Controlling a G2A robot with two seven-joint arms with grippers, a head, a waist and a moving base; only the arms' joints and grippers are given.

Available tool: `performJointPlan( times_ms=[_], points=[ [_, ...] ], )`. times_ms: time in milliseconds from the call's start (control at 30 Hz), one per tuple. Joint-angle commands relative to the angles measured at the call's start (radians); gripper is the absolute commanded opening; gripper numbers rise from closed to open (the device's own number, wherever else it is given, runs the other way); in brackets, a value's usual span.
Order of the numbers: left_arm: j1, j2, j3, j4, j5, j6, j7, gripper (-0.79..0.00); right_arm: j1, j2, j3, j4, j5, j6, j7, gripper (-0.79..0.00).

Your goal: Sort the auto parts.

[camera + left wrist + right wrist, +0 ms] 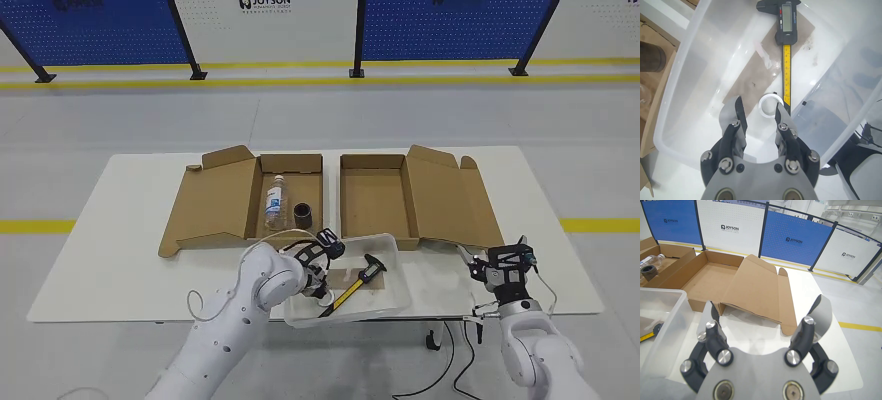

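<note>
Well, the left tool [758, 106] is hanging released, fingers spread, inside the clear plastic bin [668, 91] at the white table's [120, 260] six o'clock. The small silver metal ring [763, 98] is lying flat on the bin floor at the tool's twelve o'clock. It is sitting off-centre toward one finger, just beside the black-and-yellow digital caliper [786, 28], whose long axis is running from seven toward one o'clock. Closing here is probably risking a snag on that beam. The right tool [766, 304] is hanging released at four o'clock, well apart, so the left arm is nearer.
</note>
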Motion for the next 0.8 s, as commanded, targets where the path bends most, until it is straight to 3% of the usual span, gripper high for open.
performJointPlan(
  times_ms=[0,767],
  points=[
    [-0.006,0.0,0.008,0.014,0.0,0.001,0.0,-0.437,0.0,0.0,0.0,0.0,0.0,0.0,0.0,0.0],
    [-0.027,0.005,0.067,0.065,-0.042,0.006,-0.014,-0.425,0.0,0.0,0.0,0.0,0.0,0.0,0.0,0.0]
  ],
)
